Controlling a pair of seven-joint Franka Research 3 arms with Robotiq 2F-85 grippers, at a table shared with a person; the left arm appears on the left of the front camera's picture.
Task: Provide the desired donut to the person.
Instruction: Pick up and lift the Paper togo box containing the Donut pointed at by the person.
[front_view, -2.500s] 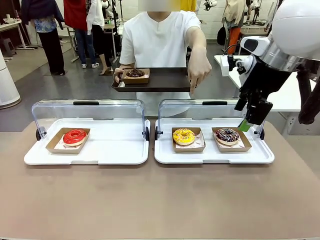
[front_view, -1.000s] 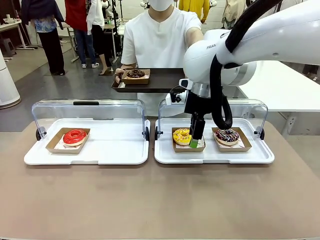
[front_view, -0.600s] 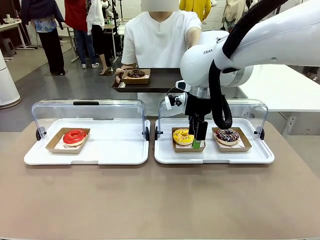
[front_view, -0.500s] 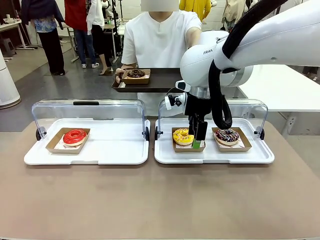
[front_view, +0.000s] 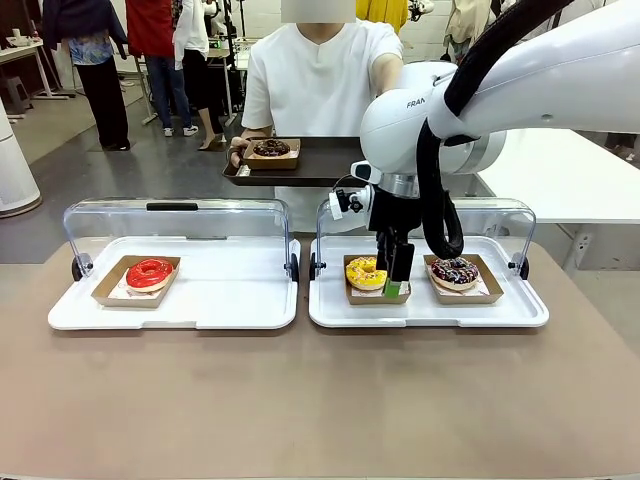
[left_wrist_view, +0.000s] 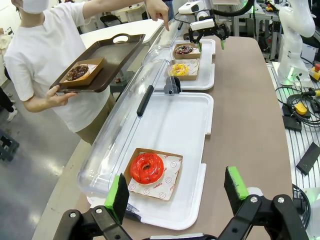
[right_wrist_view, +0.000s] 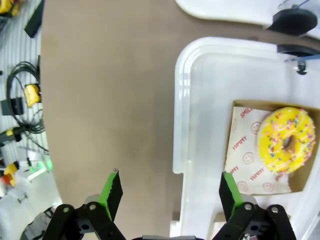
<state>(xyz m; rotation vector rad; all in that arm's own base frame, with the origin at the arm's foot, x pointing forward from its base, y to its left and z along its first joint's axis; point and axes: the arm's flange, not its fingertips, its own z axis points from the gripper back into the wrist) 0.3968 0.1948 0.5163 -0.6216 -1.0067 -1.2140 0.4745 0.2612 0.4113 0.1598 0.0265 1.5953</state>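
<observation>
– What is the room like?
– A grey floor (front_view: 150, 170) with bystanders at the back – and a broad brown table (front_view: 320, 400) in front. The white right arm (front_view: 520, 70) reaches across its middle.

– And the person?
– The person in the white shirt (front_view: 315, 80) stands at the far side, holding a dark brown serving tray (front_view: 330, 160) with a boxed chocolate donut (front_view: 271, 147).

– On the table?
– Two white trays with clear lids raised. The left tray (front_view: 230, 300) holds a red glazed donut (front_view: 150, 272). The right tray (front_view: 500, 310) holds a yellow sprinkled donut (front_view: 364, 270) in a cardboard box, beside a dark sprinkled donut (front_view: 455, 270).

– The grippers?
– The right gripper (right_wrist_view: 169, 182), jaws spread, hangs at the right edge of the yellow donut's box. The left gripper (left_wrist_view: 177, 185), also spread wide, hovers by the red donut's tray.
</observation>
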